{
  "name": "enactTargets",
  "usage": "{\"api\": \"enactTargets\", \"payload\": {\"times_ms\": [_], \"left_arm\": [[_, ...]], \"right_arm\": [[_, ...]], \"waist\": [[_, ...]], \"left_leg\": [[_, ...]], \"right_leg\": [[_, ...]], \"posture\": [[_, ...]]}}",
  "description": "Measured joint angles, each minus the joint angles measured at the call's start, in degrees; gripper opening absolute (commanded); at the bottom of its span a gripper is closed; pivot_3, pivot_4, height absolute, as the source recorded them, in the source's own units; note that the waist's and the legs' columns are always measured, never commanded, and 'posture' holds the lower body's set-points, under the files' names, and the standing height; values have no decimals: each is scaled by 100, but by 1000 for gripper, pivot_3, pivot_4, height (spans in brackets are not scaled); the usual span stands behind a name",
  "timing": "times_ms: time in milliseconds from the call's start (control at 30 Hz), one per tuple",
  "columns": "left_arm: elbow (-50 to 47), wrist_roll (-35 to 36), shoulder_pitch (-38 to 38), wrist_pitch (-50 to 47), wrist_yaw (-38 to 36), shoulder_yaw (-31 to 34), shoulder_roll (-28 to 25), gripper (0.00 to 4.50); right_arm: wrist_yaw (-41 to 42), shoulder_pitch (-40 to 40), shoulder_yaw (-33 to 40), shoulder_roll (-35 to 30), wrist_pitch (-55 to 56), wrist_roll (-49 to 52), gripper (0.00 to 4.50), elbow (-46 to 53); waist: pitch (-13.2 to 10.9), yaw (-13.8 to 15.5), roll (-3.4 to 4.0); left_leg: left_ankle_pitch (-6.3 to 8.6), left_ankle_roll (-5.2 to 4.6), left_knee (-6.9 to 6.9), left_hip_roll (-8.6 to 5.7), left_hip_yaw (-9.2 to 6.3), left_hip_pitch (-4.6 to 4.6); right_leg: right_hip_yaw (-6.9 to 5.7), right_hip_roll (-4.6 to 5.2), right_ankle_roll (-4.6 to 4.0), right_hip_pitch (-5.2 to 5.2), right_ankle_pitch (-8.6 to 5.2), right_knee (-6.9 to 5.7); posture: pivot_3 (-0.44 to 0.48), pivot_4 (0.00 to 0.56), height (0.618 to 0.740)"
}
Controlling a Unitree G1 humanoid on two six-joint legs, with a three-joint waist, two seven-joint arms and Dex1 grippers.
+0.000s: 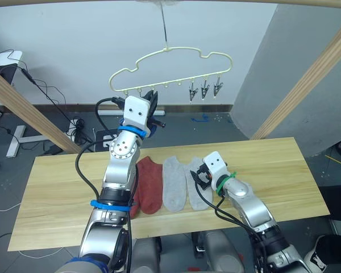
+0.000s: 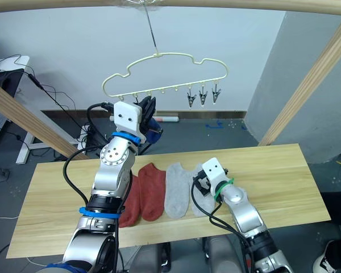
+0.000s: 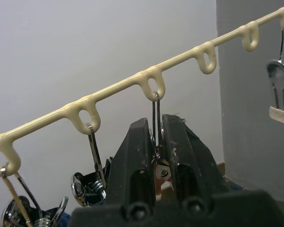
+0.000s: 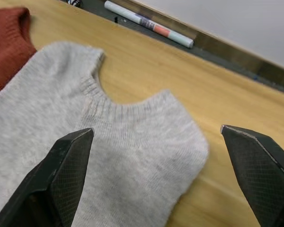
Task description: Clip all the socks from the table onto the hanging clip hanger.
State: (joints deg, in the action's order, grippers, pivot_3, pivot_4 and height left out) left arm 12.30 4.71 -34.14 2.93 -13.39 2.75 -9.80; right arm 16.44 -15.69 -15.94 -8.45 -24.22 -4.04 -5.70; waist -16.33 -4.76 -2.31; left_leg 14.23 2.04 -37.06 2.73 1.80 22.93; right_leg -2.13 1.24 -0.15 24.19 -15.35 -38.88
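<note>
The cream clip hanger point(image 1: 169, 53) hangs above the far side of the table point(image 1: 273, 170), with three metal clips point(image 1: 204, 91) free on its right half. My left gripper point(image 3: 155, 125) is raised to the hanger's lower bar and shut on a clip point(image 3: 155, 106) hanging from a loop. A bit of blue fabric point(image 2: 154, 133) shows behind that wrist. On the table lie two rust-red socks point(image 1: 149, 185), one partly behind my left arm, and two grey socks point(image 1: 174, 183). My right gripper point(image 4: 156, 130) stands open just above the cuff of the right-hand grey sock point(image 4: 132, 142).
A thick wooden rail point(image 1: 227, 3) spans the top, and slanted wooden beams point(image 1: 312, 74) stand on both sides. A long white tube lies on the floor beyond the table's far edge. Cables and a desk point(image 1: 5, 62) sit at the far left.
</note>
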Motion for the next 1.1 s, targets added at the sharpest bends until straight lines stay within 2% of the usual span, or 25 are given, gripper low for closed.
{"api": "enactTargets", "payload": {"times_ms": [67, 167, 400, 567, 700, 833, 933, 1100], "left_arm": [[-18, 6, 0, -25, -30, 0, -1, 72], [-65, 103, 2, -149, -123, 8, -7, 72], [-267, 431, 8, -644, -417, 51, -95, 72], [-428, 882, 8, -1091, -743, 216, -211, 72], [-624, 1304, 3, -1581, -999, 320, -321, 72], [-780, 1637, -32, -2048, -1128, 390, -379, 72], [-841, 1873, -52, -2279, -1214, 445, -396, 72], [-975, 2021, -70, -2433, -1238, 463, -406, 72]], "right_arm": [[-46, -106, 26, 103, 102, -23, 4500, -414], [-72, -142, 130, 208, 192, 4, 3938, -692], [-49, -182, 250, 236, 248, 72, 1535, -855], [44, -96, 160, 160, 295, 37, 21, -701], [292, -193, -150, -153, 377, -218, 0, -144], [566, -932, -348, -171, 533, -378, 0, 183], [733, -1503, -451, -50, 672, -384, 0, 153], [799, -1939, -476, 184, 932, -383, 0, -381]], "waist": [[0, 10, 0], [0, 11, 0], [4, 21, -1], [4, 26, -1], [4, 13, 0], [4, 0, 0], [4, 14, 0], [4, 51, -1]], "left_leg": [[0, 0, 1, 1, -1, 0], [0, 1, 0, 1, 3, 0], [0, 0, -1, 0, -1, -9], [-1, 2, -3, -1, -1, -8], [-12, 21, -2, 0, 2, -3], [-15, 26, 0, 4, -4, -4], [-15, 27, 0, 4, -8, -1], [-15, 27, -1, 0, -1, 6]], "right_leg": [[-1, 0, 0, 0, 0, 0], [4, 1, -1, -1, 0, 2], [1, 2, 0, -8, 0, -7], [1, 2, 0, -7, 1, -9], [3, 1, 1, -2, 0, -7], [-1, -7, 0, 0, 1, -9], [-4, -6, 0, -1, 1, -7], [0, 3, -30, -1, 18, 6]], "posture": [[-160, 280, 740], [-160, 280, 740], [-135, 273, 740], [-134, 272, 740], [-135, 271, 740], [-130, 262, 740], [-128, 256, 740], [-124, 251, 740]]}}
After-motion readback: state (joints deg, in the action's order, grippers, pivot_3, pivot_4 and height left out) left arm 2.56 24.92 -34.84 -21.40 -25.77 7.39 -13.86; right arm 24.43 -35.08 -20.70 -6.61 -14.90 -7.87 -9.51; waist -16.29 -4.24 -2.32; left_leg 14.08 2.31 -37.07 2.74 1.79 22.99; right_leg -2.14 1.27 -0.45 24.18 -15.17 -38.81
